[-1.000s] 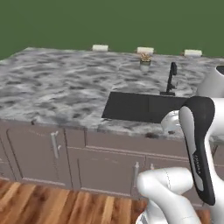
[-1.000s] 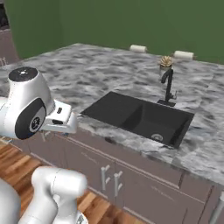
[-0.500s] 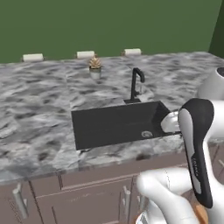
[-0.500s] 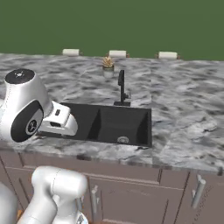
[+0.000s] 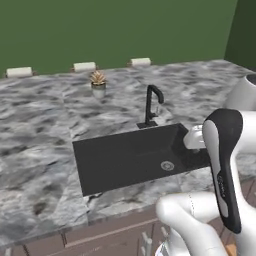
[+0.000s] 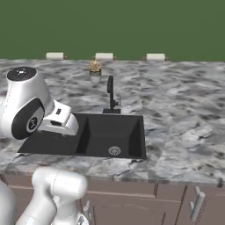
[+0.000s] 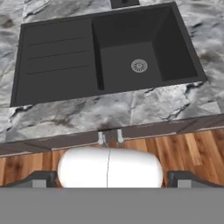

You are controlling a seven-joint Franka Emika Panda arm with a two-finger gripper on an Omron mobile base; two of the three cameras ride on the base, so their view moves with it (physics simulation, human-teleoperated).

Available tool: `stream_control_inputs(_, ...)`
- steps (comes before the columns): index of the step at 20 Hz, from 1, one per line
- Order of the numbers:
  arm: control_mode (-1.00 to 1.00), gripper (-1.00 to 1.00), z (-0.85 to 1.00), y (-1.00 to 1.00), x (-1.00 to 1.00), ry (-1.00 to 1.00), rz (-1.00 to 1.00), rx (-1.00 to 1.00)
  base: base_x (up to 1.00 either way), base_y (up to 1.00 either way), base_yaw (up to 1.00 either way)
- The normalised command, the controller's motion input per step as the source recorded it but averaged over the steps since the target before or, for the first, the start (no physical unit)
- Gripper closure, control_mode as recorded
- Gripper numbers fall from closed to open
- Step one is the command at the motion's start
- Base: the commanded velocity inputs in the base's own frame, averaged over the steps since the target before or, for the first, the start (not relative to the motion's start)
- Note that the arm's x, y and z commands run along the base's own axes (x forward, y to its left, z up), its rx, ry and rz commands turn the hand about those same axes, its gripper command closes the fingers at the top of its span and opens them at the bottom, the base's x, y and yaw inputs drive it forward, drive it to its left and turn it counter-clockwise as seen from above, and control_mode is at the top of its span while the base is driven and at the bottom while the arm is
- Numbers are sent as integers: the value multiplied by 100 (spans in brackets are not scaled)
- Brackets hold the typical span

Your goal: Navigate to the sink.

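In the left base view, the sink (image 5: 130, 160) is seen sunk into the grey marbled counter (image 5: 40, 150) near its front edge, with the faucet (image 5: 152, 102) behind it and a small potted plant (image 5: 98, 83) toward the back edge, against a green wall (image 5: 115, 27).

In the right base view, the sink (image 6: 103, 135) is set above brown cabinets (image 6: 145, 202).

In the hand view, the sink (image 7: 105, 52) is shown beyond a wooden floor (image 7: 192, 148); the gripper is spread.
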Motion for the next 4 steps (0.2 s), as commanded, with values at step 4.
stream_control_inputs(4, 100, -100, 0, 0, 0, 0, 0, 0, 100, -11, 18)
